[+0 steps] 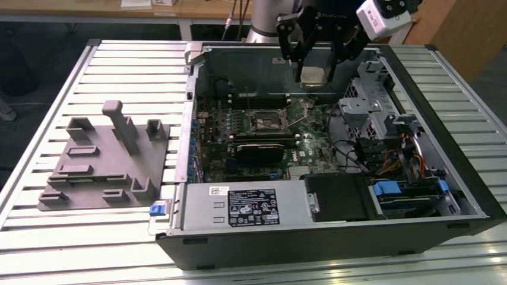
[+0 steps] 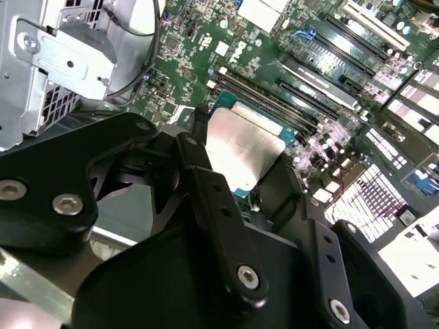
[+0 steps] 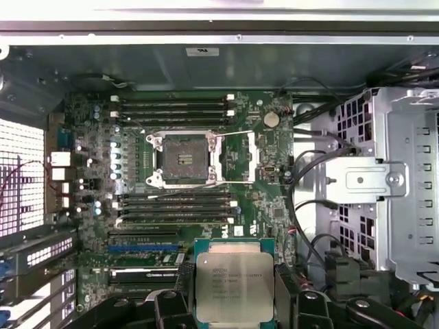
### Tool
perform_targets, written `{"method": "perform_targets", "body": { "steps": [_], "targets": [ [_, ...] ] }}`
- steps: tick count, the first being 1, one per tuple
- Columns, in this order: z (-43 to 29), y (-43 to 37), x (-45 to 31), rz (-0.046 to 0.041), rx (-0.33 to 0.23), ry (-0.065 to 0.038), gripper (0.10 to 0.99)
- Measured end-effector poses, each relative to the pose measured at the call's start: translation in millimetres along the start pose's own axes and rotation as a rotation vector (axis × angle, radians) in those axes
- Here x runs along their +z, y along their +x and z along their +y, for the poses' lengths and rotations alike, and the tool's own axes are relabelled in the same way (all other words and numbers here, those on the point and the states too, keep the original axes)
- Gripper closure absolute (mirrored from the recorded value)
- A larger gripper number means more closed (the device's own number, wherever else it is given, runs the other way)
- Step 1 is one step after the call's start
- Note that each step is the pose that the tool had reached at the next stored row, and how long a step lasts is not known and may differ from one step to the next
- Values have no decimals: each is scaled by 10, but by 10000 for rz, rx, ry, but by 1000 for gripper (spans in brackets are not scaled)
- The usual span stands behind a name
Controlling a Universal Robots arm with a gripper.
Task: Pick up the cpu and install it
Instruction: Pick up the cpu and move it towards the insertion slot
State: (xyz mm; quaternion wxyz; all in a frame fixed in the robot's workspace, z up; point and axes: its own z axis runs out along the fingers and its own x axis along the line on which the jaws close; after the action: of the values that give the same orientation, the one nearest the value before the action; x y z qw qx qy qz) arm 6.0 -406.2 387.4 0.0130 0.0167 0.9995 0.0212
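Observation:
The cpu (image 1: 311,75), a small square chip with a pale silvery top, hangs above the far part of the open computer case, and my gripper (image 1: 314,77) is shut on it. In both wrist views its black fingers (image 3: 290,296) clamp two opposite edges of the cpu (image 3: 234,286) (image 2: 241,145). The open cpu socket (image 3: 184,159) on the green motherboard has its metal frame lifted and lies below, apart from the chip. In the exterior view that socket (image 1: 265,122) sits nearer the camera and slightly toward the exterior view's left of the gripper.
A grey fixture plate (image 1: 103,163) with upright pegs lies on the slatted table at the exterior view's left. Inside the case are a black block (image 1: 257,151), a labelled grey power supply box (image 1: 246,205), and a metal drive cage (image 1: 380,113) with cables.

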Motion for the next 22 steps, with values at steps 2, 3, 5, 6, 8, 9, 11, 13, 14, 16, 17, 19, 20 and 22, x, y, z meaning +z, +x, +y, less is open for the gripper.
{"method": "perform_targets", "body": {
  "steps": [2, 3, 5, 6, 8, 9, 11, 13, 14, 16, 17, 19, 20, 22],
  "targets": [
    [-2, 1, 36, 0, 0, 0, 545],
    [-2, 1, 55, 0, 1, 1, 545],
    [-4, 2, 91, 0, 2, 1, 545],
    [-5, 3, 110, -1, 2, 0, 545],
    [-6, 4, 145, 0, 3, 1, 545],
    [-8, 5, 181, 0, 3, 1, 545],
    [-9, 5, 219, 0, 3, 1, 545],
    [-11, 9, 255, 0, 5, 2, 545],
    [-12, 14, 273, 0, 6, 1, 545],
    [-11, 35, 304, 1, 4, 1, 545],
    [-8, 51, 319, 1, 4, 3, 545],
    [-1, 84, 349, 1, 4, 2, 545],
    [4, 100, 364, 0, 4, 0, 545],
    [18, 128, 395, 1, 4, 1, 545]
  ]
}}
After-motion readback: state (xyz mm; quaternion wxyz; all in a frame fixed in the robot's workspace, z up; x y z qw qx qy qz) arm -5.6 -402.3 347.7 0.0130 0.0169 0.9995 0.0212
